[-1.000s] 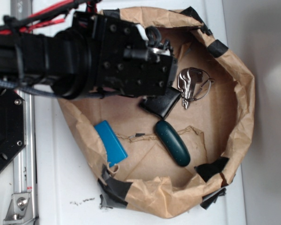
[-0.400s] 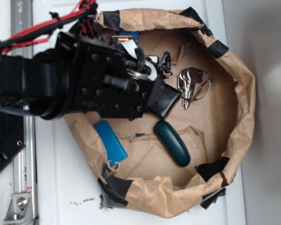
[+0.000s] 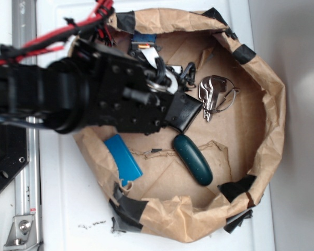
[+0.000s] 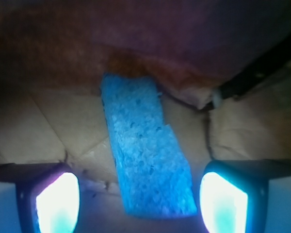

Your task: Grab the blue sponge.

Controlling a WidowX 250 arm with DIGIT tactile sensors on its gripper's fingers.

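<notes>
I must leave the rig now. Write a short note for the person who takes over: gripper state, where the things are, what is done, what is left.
Gripper: open, holds nothing; in the wrist view the blue sponge lies on the brown paper between the two fingers, not yet touched.
In the exterior view the arm covers the sponge; the gripper is inside the paper basket, at its left side.
Also in the basket: blue box, dark teal case, keys. Leave them.
Done: gripper lined up over the sponge.
Left: lower, shut on the sponge, lift.
</notes>
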